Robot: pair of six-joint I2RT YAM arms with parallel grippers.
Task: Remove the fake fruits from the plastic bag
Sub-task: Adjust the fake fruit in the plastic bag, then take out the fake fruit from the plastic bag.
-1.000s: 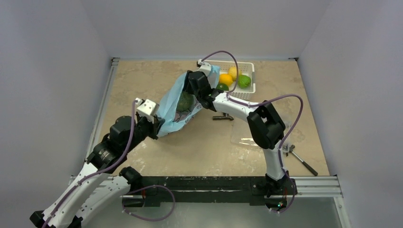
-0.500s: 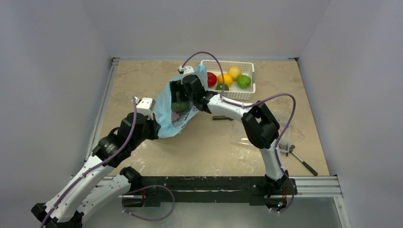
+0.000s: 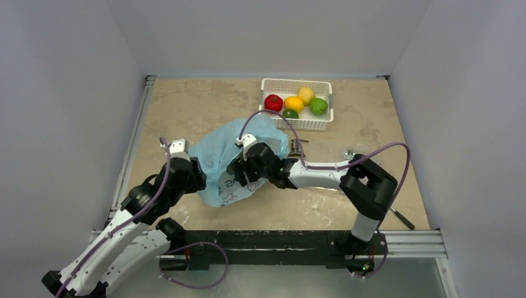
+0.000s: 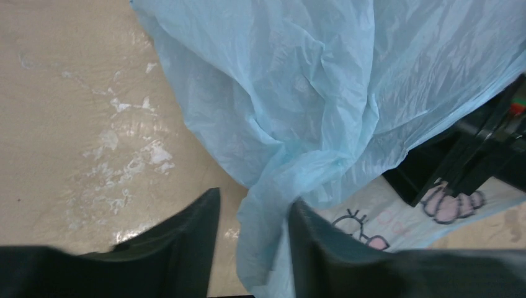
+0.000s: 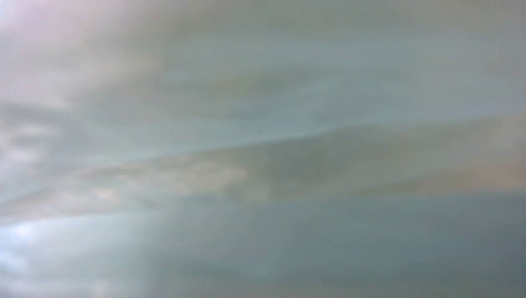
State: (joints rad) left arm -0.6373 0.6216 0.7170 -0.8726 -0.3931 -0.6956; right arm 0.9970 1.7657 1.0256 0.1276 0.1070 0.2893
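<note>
Nearest me, my left pincer (image 4: 254, 202) is half open around a gathered fold of the one plastic bag (image 4: 322, 93) — the light-blue film runs down between its two dark fingers (image 4: 186, 248) and billows out beyond the tips over the beige table (image 4: 74, 124). From above, the bag lies slumped on the table just to the right of that pincer, its printed side toward me.

My right pincer (image 3: 243, 174) is pushed in at the bag's near-right side, with its tips hidden by plastic. Its wrist view shows nothing but blurred blue-grey film, so I cannot tell whether it is released or clenched, nor whether any fruit sits by it.

Just beyond the right pincer, past the bag's edge, one small dark metal part (image 3: 296, 146) lies on the table.

Farthest out, well beyond both pincers, one white basket (image 3: 298, 126) holds five fake fruits, all apart from the bag — one red apple (image 3: 273, 102), one orange (image 3: 294, 103), one lemon (image 3: 306, 94), one bright lime (image 3: 319, 106) and one darker lime (image 3: 290, 114) against the basket's near wall.
</note>
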